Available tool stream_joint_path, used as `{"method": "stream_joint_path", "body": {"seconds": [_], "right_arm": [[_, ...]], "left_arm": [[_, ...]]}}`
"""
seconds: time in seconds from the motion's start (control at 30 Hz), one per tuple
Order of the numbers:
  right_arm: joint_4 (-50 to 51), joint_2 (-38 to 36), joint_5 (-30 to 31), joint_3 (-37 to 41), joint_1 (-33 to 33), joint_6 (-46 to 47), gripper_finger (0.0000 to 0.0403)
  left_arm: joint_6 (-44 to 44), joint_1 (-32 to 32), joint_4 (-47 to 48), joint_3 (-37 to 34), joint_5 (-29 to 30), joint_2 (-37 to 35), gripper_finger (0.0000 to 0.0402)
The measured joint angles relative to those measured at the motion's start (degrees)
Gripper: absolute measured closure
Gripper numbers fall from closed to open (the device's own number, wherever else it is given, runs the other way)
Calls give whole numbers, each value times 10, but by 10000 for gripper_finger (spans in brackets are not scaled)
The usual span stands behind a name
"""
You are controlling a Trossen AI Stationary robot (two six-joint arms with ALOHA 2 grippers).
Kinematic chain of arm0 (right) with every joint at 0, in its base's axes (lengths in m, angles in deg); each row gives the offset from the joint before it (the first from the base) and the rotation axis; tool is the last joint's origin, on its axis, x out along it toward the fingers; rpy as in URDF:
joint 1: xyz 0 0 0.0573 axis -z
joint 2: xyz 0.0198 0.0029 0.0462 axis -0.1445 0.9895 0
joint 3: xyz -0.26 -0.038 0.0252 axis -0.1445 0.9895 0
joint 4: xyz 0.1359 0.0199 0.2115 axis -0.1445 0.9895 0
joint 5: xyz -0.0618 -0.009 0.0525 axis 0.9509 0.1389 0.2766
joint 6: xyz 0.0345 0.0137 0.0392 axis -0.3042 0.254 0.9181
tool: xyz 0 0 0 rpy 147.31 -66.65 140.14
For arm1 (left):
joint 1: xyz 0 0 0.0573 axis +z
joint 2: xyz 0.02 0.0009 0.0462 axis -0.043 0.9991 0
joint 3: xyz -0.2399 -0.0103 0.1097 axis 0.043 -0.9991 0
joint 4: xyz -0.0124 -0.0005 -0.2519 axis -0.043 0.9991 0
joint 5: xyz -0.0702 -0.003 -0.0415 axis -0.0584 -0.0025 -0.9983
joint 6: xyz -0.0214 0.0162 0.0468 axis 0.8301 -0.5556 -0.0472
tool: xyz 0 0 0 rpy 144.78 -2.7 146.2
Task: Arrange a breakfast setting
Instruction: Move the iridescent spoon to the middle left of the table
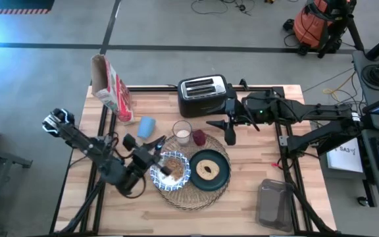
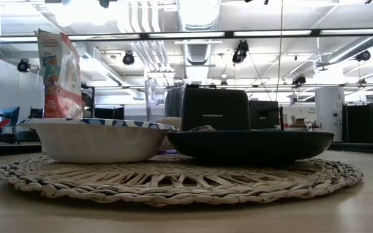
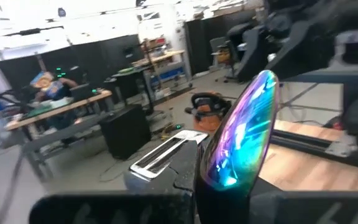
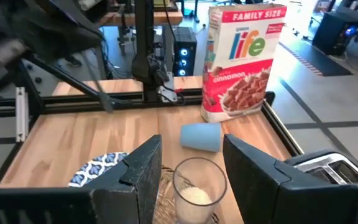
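Observation:
A woven straw placemat lies mid-table. On it rest a blue-and-white bowl with cereal and a dark teal plate with a round pastry. A glass of milk and a small dark-red item stand at the mat's far edge. My left gripper is beside the bowl's left rim, shut on a shiny spoon. My right gripper is open, right of the glass, and touches nothing. In the right wrist view its fingers frame the glass. My left gripper holds the spoon by its handle end, which the gripper's own body hides in the left wrist view. The spoon's iridescent bowl sticks out past the fingers, tilted upward and lifted clear of the table.
A black-and-silver toaster stands at the far edge. A cereal box stands at the far left, and a small blue cup lies on its side near it. A clear container sits at the near right.

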Motion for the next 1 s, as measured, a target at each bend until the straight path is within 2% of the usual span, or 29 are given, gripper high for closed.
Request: {"method": "stream_joint_path", "body": {"seconds": [0.13,0.2,0.27,0.37,0.5,0.63,0.8,1.0], "right_arm": [[0,2,12,0,0,-7,244],[0,3,12,0,0,-11,246],[-2,5,12,0,0,-11,249],[-1,7,12,0,0,-11,252],[-1,11,13,0,0,-11,252],[0,14,13,0,0,-11,254],[17,14,13,0,0,-11,257],[44,14,13,0,0,-10,259]], "left_arm": [[5,-11,2,0,-24,-7,401],[5,-3,20,-1,-66,-4,401],[15,11,36,-1,-138,0,401],[77,43,72,-1,-268,2,401],[209,105,147,-1,-456,0,401],[343,164,244,-1,-587,-1,401],[488,191,367,-1,-663,-12,401],[691,181,532,-1,-669,-42,401]]}}
